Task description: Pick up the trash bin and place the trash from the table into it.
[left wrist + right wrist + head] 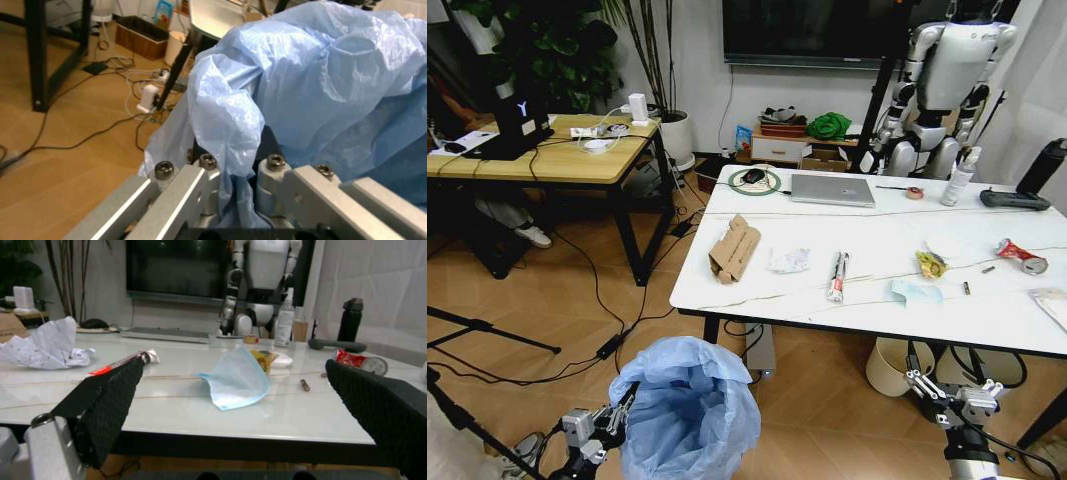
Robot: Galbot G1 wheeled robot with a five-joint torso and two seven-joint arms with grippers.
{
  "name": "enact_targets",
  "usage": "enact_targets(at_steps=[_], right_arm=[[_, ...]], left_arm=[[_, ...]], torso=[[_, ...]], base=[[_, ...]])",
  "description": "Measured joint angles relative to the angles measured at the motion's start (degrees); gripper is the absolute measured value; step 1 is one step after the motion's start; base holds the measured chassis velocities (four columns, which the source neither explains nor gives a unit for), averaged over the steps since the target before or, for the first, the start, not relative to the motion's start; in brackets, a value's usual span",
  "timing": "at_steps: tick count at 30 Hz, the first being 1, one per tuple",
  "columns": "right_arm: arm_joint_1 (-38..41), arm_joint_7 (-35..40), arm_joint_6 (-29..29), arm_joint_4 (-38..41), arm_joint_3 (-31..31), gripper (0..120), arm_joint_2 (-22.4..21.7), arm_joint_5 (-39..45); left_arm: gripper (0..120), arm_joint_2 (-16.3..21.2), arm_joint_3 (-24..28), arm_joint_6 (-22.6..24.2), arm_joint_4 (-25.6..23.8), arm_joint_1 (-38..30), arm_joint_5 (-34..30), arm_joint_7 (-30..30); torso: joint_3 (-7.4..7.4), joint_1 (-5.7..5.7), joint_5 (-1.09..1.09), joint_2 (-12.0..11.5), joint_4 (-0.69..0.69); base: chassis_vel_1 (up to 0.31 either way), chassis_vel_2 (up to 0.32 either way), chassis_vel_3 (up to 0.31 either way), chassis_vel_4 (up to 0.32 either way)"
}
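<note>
Left gripper (617, 412) jaws pinch trash bin (689, 412) rim, off bench (757, 290) near edge. Right gripper (952, 393) jaws spread, below edge, facing face mask (235, 380).

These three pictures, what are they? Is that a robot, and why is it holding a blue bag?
Yes, a robot with two arms took them. One camera sits on its head and looks down at a white table. The other two sit on its wrists, close to its metal hands, called grippers.

The left gripper is shut on the trash bin, a small bin lined with a puffy blue bag. The left wrist picture shows that bag squeezed between the fingers.

The right gripper is open and holds nothing, low in front of the table edge. Its wrist camera looks across the tabletop.

On the table lies trash: torn cardboard, crumpled paper, a blue face mask and a crushed red can. A laptop lies farther back.
</note>
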Motion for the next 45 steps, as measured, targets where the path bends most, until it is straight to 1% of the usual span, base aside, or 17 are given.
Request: enact_targets(at_steps=[13, 15, 17, 18, 21, 23, 24, 26, 30, 31, 33, 34, 35, 39, 41, 43, 45], right_arm=[[-0.25, 0.17, -0.91, 0.5, -0.45, 100, 0.0, 0.89], [-1.46, 3.5, -4.71, 3.31, -3.79, 100, -0.16, 4.22], [-2.33, 12.19, -10.96, 7.8, -9.63, 100, -3.46, 7.72], [-2.33, 12.19, -10.96, 7.8, -9.63, 100, -3.46, 7.72], [-0.4, 16.42, -20.64, 12.74, -13.01, 100, -10.66, 14.94], [1.99, 17.32, -25.75, 14.2, -12.95, 100, -13.83, 18.67], [3.12, 17.54, -27.93, 14.53, -12.38, 100, -15.19, 20.26], [4.72, 17.63, -29.93, 14.53, -12.06, 100, -16.77, 21.78], [11.16, 17.61, -36.27, 12.7, -12.99, 100, -24.88, 25.97], [11.16, 17.61, -36.27, 12.7, -12.99, 100, -24.88, 25.97], [13.41, 17.0, -36.91, 11.27, -14.33, 100, -28.62, 26.09], [16.65, 17.78, -37.32, 9.33, -16.81, 100, -31.73, 25.96], [18.41, 19.09, -37.25, 8.12, -18.46, 100, -32.67, 25.38], [21.93, 22.94, -39.09, 6.27, -22.08, 100, -33.86, 24.95], [25.33, 27.32, -45.01, 5.52, -25.74, 100, -33.76, 24.57], [29.97, 31.16, -49.91, 3.63, -29.54, 100, -31.74, 24.36], [34.18, 32.35, -52.41, 0.94, -32.01, 100, -28.54, 24.05]], left_arm=[[1, 0.36, -0.62, -0.51, -0.8, 0.05, -1.29, 0.55], [1, 0.61, -1.47, 0.76, -1.13, 0.69, -0.88, 1.11], [1, 0.72, -2.29, 1.8, -1.15, 1.22, -0.07, 1.37], [1, 0.72, -2.29, 1.8, -1.15, 1.22, -0.07, 1.37], [1, 0.1, -3.42, 2.86, -1.2, 1.88, 0.6, 1.51], [1, 0.01, -3.66, 3.68, -1.56, 1.96, 0.69, 0.76], [1, 0.18, -3.81, 4.25, -1.85, 1.85, 0.69, 0.14], [1, 0.12, -4.15, 4.58, -2.18, 2.0, 0.66, -0.24], [1, -0.62, -6.14, 5.75, -4.28, 4.2, 0.11, -1.55], [1, -0.62, -6.14, 5.75, -4.28, 4.2, 0.11, -1.55], [1, -1.16, -7.13, 6.67, -5.43, 5.16, -0.19, -2.03], [1, -2.19, -8.5, 7.38, -6.31, 6.05, -0.22, -2.57], [1, -2.87, -9.37, 7.79, -6.8, 6.42, -0.35, -3.25], [1, -4.13, -11.2, 9.13, -7.68, 7.27, -0.7, -4.74], [1, -4.96, -12.55, 10.09, -8.41, 8.12, -0.79, -6.13], [1, -5.56, -13.33, 10.94, -9.13, 8.62, -1.34, -7.64], [1, -6.01, -13.48, 11.97, -9.61, 8.79, -2.02, -9.28]], torso=[[-0.01, -0.01, 0.0, -0.04, -0.01], [-0.02, -0.01, 0.0, -0.04, -0.01], [-0.02, -0.02, 0.0, -0.04, -0.02], [-0.02, -0.02, 0.0, -0.04, -0.02], [-0.02, -0.02, -0.01, -0.04, 0.0], [-0.02, -0.02, 0.01, -0.04, 0.03], [-0.02, -0.02, 0.01, -0.04, 0.0], [-0.02, -0.02, -0.01, -0.05, -0.03], [-0.02, -0.02, 0.01, -0.06, 0.01], [-0.02, -0.02, 0.01, -0.06, 0.01], [-0.02, -0.02, 0.01, -0.05, 0.0], [-0.02, -0.02, 0.01, -0.05, 0.0], [-0.02, -0.02, 0.0, -0.05, 0.0], [-0.02, -0.02, 0.01, -0.05, 0.0], [-0.02, -0.02, 0.0, -0.05, -0.01], [-0.03, -0.02, 0.0, -0.05, 0.0], [-0.03, -0.02, 0.01, -0.05, 0.0]], base=[[-0.024, -0.019, -0.016, -0.021], [0.0, 0.0, 0.0, 0.0], [0.0, 0.0, 0.0, 0.0], [0.0, 0.0, 0.0, 0.0], [0.0, 0.0, 0.0, 0.0], [0.0, 0.0, 0.0, 0.0], [0.0, 0.0, 0.0, 0.0], [0.0, 0.0, 0.0, 0.0], [0.0, 0.0, 0.0, 0.0], [0.0, 0.0, 0.0, 0.0], [0.0, 0.0, 0.0, 0.0], [0.0, 0.0, 0.0, 0.0], [0.0, 0.0, 0.0, 0.0], [0.0, 0.0, 0.0, 0.0], [0.0, 0.0, 0.0, 0.0], [0.0, 0.0, 0.0, 0.0], [0.0, 0.0, 0.0, 0.0]])
